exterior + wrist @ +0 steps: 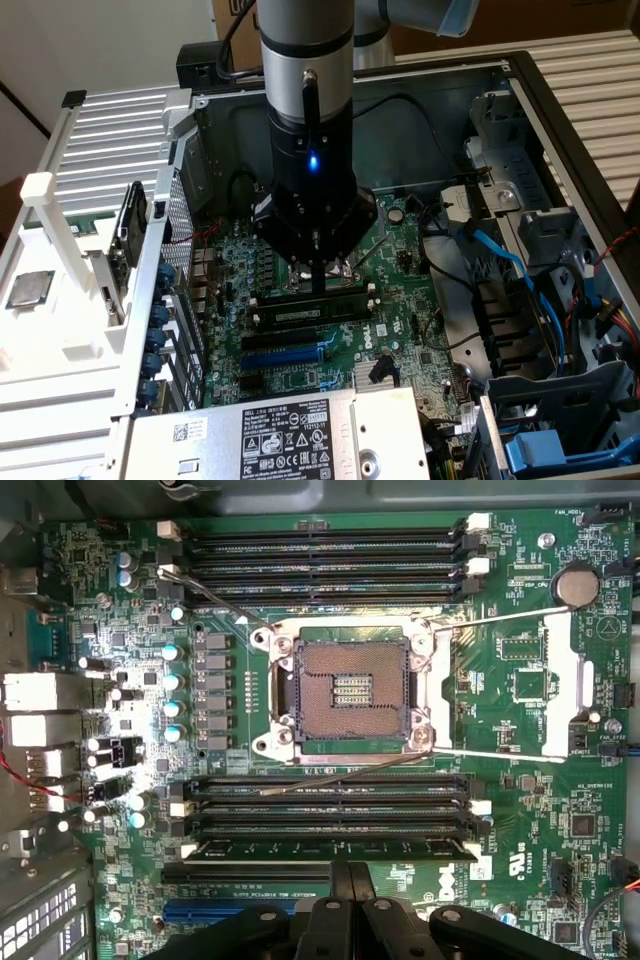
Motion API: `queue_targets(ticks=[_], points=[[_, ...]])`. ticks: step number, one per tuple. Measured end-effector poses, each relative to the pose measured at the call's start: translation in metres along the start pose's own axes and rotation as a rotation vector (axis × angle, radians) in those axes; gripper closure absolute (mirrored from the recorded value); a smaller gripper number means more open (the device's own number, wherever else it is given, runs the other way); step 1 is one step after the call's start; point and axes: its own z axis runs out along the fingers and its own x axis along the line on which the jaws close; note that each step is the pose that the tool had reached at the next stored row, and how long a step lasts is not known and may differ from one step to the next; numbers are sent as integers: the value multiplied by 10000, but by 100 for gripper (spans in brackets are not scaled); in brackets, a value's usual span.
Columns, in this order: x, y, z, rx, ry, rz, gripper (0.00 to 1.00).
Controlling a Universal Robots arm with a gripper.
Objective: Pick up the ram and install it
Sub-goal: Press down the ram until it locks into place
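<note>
**Gripper pressing down on the ram**

The gripper (pixel 317 283) is closed tight, with its fingers together. Its tip touches the top edge of the ram (pixel 312 308). The ram stands upright in a long black slot (pixel 330 825) on the green motherboard (pixel 395 330), just beside the square processor socket (pixel 345 687).

Green motherboard (pixel 500 680) — ram (pixel 330 848) in slot, CPU socket (pixel 345 688) open.
</note>
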Motion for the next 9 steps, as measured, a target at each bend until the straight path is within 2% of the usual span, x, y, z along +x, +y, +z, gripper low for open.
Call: queue_targets(ticks=[9], points=[[-1, -22, 1, -2, -19, 51, 90]])
